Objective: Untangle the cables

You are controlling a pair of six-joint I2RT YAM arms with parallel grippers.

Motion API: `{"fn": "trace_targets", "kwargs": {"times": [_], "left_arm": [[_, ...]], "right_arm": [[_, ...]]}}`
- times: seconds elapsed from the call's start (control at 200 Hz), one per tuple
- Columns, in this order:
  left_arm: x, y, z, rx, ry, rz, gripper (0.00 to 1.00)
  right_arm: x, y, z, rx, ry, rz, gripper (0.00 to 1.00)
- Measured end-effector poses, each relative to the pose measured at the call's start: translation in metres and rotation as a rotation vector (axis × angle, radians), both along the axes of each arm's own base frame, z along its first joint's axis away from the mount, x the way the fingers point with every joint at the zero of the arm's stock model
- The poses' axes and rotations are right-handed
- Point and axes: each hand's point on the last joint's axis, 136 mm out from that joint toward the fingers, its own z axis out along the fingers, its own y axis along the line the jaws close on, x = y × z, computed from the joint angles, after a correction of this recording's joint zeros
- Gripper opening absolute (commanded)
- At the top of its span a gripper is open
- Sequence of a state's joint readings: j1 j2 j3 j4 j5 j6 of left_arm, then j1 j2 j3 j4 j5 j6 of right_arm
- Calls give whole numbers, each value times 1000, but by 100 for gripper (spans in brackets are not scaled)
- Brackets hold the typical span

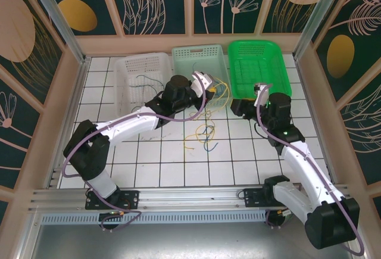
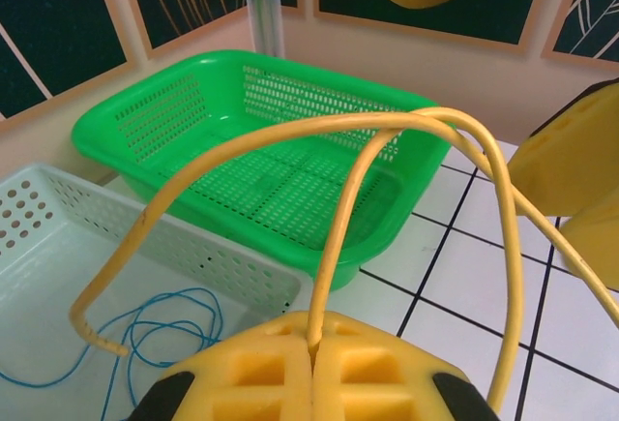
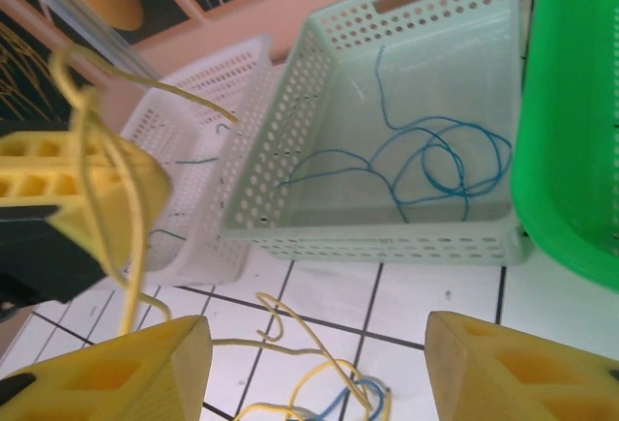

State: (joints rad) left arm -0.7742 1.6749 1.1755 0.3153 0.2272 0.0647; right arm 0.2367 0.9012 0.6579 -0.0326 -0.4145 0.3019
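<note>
With left claw (image 2: 311, 344) clenched on yellow cable (image 2: 290, 133) above mint basket (image 2: 193, 266), tangle (image 3: 329, 402) lies just ahead of released right claw (image 3: 319, 334).

left gripper (image 2: 311, 353) clamped; right gripper (image 3: 319, 368) spread

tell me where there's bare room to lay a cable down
The green basket looks empty. Bare tiles lie between the tangle and the near rail. Crowded: the middle basket, holding a blue cable, and the tiles around the tangle.

Looped yellow cable (image 2: 290, 135) aloft; coiled blue cable (image 3: 387, 102) in mint basket (image 3: 387, 239)
</note>
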Motion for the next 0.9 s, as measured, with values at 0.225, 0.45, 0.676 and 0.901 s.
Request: {"fn": "trace_targets", "kwargs": {"times": [0.225, 0.45, 0.676, 0.901], "left_arm": [[2, 2, -2, 4, 1, 19, 0], [3, 3, -2, 5, -1, 25, 0], [2, 2, -2, -2, 7, 16, 0], [0, 0, -1, -9, 15, 3, 0]], "right_arm": [[-10, 8, 20, 54, -52, 68, 62], [-12, 16, 27, 103, -57, 120, 58], [1, 25, 12, 129, -9, 152, 52], [6, 30, 11, 148, -11, 174, 38]]}}
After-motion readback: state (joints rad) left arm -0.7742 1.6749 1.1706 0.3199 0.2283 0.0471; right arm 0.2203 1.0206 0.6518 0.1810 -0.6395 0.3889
